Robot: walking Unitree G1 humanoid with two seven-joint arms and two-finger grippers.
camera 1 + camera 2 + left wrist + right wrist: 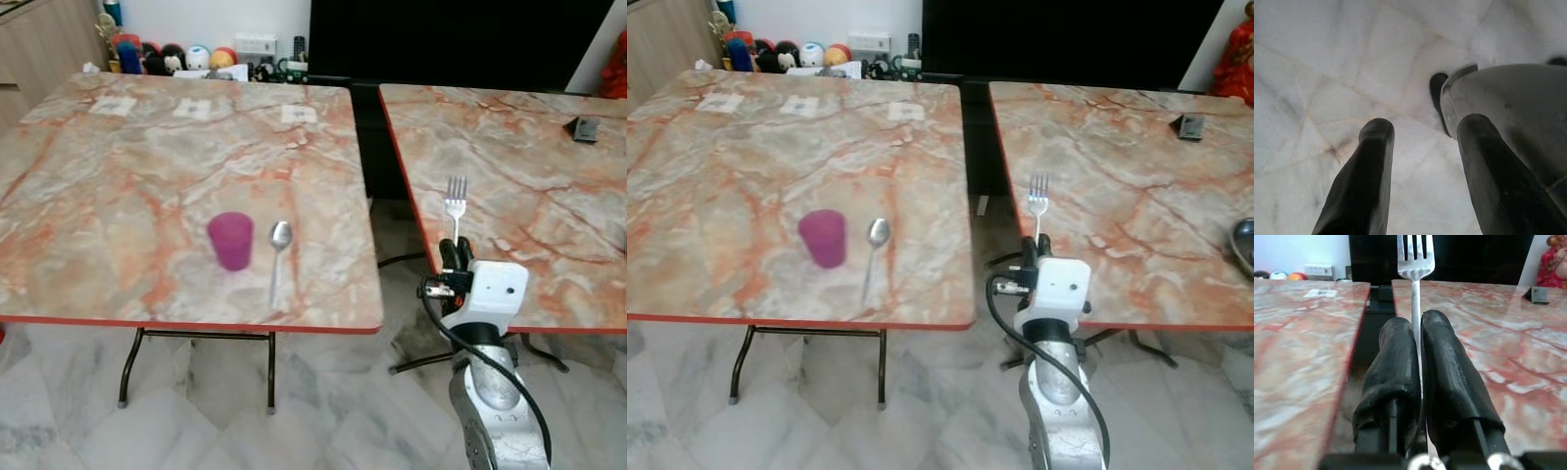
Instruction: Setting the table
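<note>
Right gripper (1418,333) jaws clamp the fork (455,201) about level; head views add the purple cup (230,240) beside the spoon (278,257). Left gripper (1422,142) jaws gape over floor.

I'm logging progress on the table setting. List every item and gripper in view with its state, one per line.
Fork: clamped about level in the right gripper, tines forward, off the table.
Right gripper: shut on the fork handle.
Left gripper: open, hanging over the floor.
Purple cup: upright on the left table.
Spoon: lying flat beside the cup, bowl away from the robot.
</note>
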